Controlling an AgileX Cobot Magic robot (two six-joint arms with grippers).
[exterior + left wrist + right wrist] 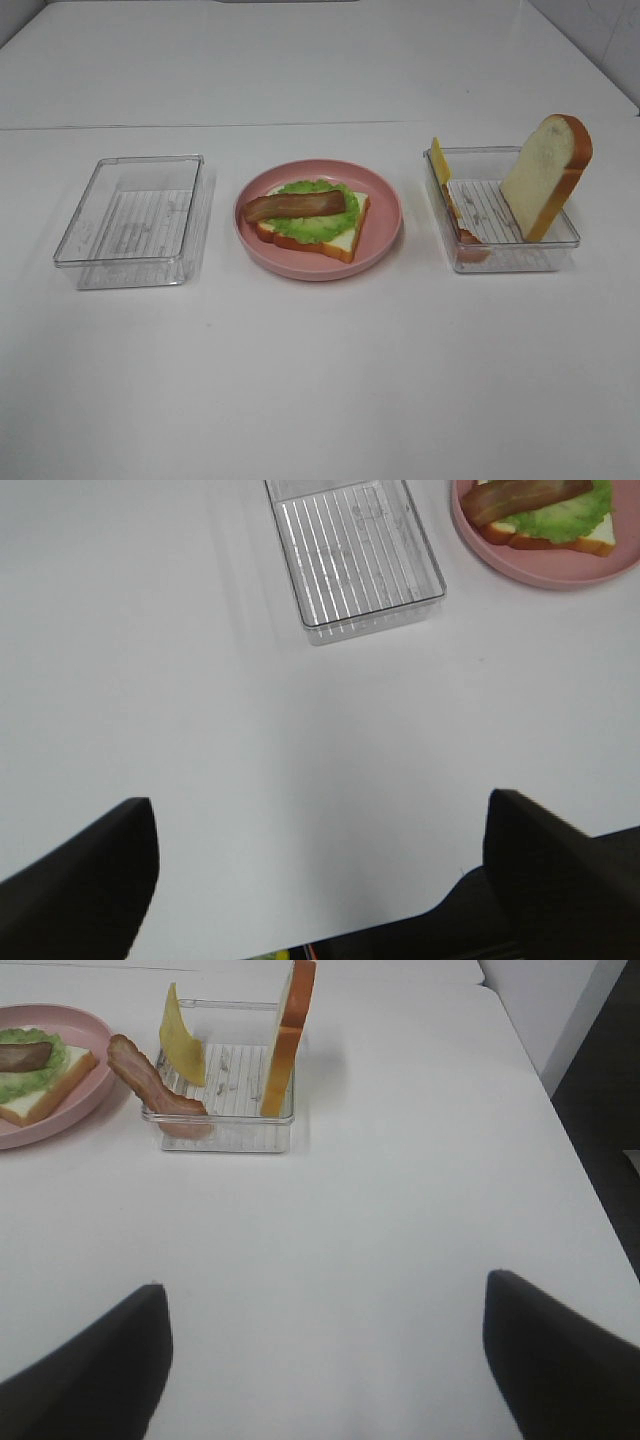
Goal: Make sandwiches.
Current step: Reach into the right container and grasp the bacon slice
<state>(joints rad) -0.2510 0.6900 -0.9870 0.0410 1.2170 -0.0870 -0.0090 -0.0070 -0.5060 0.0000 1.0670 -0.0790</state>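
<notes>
A partly stacked sandwich lies on the round pink plate [385,225] in the middle: a white bread slice [340,240] with orange-brown crust, green lettuce [315,222] on it, and a bacon strip [296,206] on top. The stack also shows in the left wrist view [560,515] and the right wrist view [35,1065]. The clear tray on the right [505,260] holds an upright bread slice [545,175], a yellow cheese slice [439,160] and a second bacon strip [465,232] leaning on its wall. My left gripper [318,800] and right gripper [325,1282] are open and empty over bare table, away from the food.
An empty clear tray [135,215] stands left of the plate, also in the left wrist view [355,555]. In the right wrist view the table's right edge [560,1110] runs well to the right of the right tray [225,1130].
</notes>
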